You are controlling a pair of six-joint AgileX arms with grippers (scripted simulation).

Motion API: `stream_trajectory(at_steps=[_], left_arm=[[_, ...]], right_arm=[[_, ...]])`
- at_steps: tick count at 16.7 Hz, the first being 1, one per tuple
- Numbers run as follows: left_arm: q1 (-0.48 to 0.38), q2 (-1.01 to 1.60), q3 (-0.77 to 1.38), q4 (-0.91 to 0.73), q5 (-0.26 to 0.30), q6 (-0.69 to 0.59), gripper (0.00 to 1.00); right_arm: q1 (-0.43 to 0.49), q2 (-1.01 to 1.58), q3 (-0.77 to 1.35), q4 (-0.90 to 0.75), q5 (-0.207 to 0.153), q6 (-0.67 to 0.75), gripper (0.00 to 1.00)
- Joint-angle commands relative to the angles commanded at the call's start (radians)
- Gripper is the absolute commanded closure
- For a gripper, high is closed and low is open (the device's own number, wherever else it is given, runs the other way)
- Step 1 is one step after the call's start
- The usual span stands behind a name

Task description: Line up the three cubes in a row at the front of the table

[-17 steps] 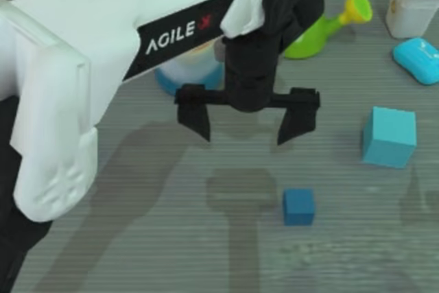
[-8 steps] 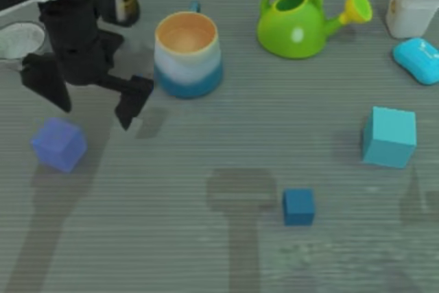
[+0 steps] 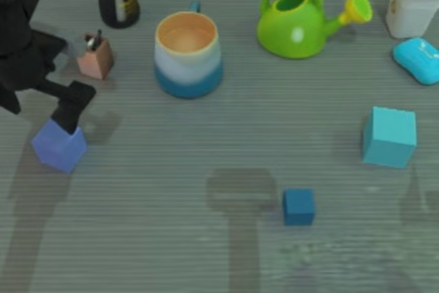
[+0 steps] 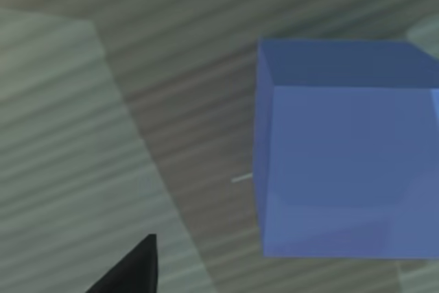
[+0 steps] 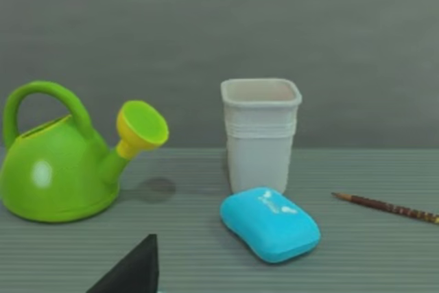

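Grey and finely striped, the counter (image 3: 206, 252) carries the three cubes scattered, not yet in a row. The periwinkle cube (image 3: 59, 144) sits at the far left, the dark blue cube (image 3: 299, 206) near the front centre, and the turquoise cube (image 3: 389, 136) to the right, well apart from each other. The left claw (image 3: 41, 101) hangs just over the periwinkle cube, spread wide, one finger tip right above its top edge, apparently lining up to straddle it for a grasp. Clutter stays at the back: pen holder (image 3: 95, 57), cup (image 3: 187, 53), watering can (image 3: 298, 20), soap bar (image 3: 417, 59). The right claw is out of the top view; I cannot tell its spread.
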Motion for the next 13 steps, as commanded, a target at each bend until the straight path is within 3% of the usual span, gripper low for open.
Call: stream_trajectory(at_steps=[5,13], left_arm=[[-0.002,0.018,-0.019,0.036,0.0,-0.001,0.0],[0.002,0.125,-0.176,0.302,0.001,0.003,0.0]], right_arm=[[0.0,0.0,0.0,0.0,0.0,0.0,0.0],[0.0,0.0,0.0,0.0,0.0,0.0,0.0]])
